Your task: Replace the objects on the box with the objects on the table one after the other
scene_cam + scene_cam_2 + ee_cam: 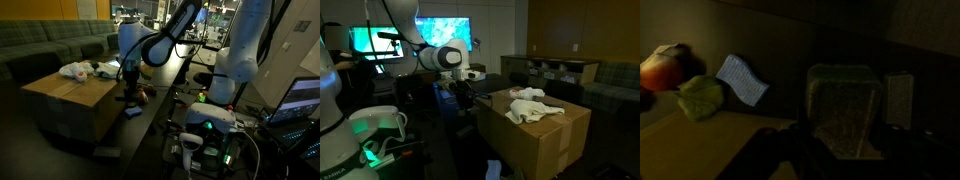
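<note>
The tan box (70, 100) (545, 140) carries crumpled white cloths (73, 70) (535, 105) on its flat top. The black table (160, 85) (425, 100) runs alongside it. On the table lie a red apple-like object (662, 68), a green lump (700, 97) and a small blue sponge (742, 78). My gripper (128, 78) (466, 90) (840, 140) hangs over the table beside the box's edge. Between its dark jaws sits a grey-green block (845, 105), on which it appears shut. The tan surface (700, 145) fills the wrist view's lower left.
A dark sofa (50, 45) stands behind the box. A lit monitor (440, 30) and shelving (555, 70) line the back wall. Electronics with green lights (205, 135) sit near the robot's base. A pale rectangle (898, 98) lies right of the block.
</note>
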Robot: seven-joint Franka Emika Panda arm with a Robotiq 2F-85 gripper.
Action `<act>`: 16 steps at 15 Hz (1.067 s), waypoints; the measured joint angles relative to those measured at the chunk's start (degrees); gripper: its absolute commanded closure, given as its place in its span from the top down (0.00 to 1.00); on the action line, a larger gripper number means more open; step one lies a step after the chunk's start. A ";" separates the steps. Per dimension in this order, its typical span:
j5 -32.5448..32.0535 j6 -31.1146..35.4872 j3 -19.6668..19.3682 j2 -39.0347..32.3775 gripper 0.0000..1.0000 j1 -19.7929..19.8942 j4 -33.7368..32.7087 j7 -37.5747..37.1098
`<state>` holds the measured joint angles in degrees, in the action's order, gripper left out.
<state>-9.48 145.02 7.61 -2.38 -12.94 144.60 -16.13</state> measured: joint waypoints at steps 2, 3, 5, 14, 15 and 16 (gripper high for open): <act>0.00 2.33 0.01 -1.34 0.32 0.00 0.95 -0.63; -0.03 3.75 0.01 -2.44 0.32 0.00 1.10 -1.04; -0.72 7.46 0.00 -5.42 0.32 0.00 1.03 -2.81; -5.57 17.95 -7.17 -21.32 0.51 -5.88 -3.30 -11.28; -5.55 18.58 -8.28 -22.61 0.82 -6.96 -3.94 -11.92; -5.48 18.95 -9.47 -23.79 0.84 -8.12 -4.67 -12.56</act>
<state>-14.96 163.97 -1.86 -26.18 -21.06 139.93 -28.69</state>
